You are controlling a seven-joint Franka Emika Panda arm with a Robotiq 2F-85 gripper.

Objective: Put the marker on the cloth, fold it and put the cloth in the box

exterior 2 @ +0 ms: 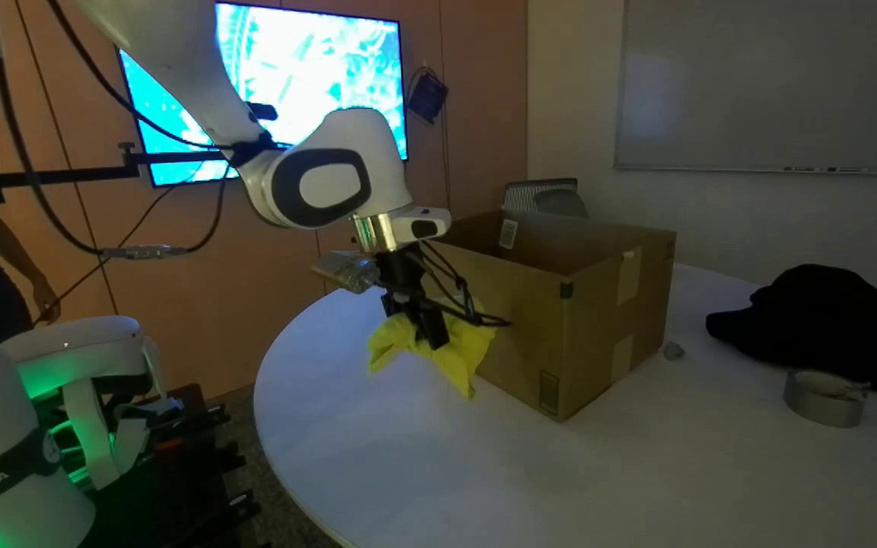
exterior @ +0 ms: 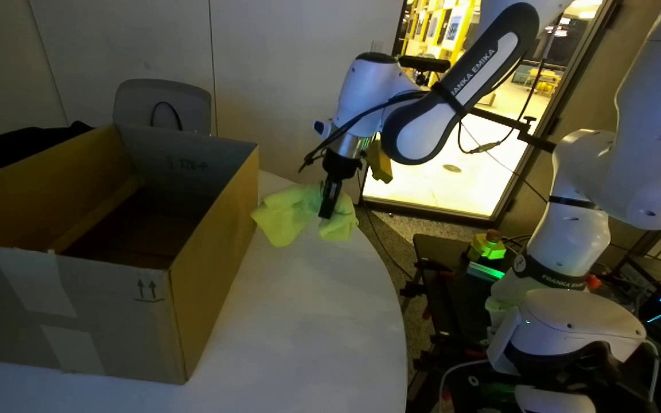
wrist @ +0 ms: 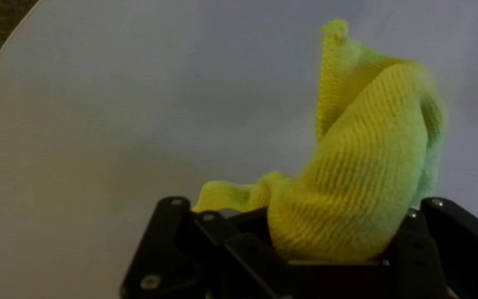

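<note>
Closed tight at pincer (exterior: 327, 212), gripping bunched cloth (wrist: 347, 178) | Apparently folded; unable to see marker, possibly wrapped within | Not yet done: transfer into box (exterior 2: 553, 327), just beside pincer

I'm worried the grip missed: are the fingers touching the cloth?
Touching. The wrist view shows the cloth bunched up between the fingers and pressed against them, with a loose end sticking out beyond.
</note>
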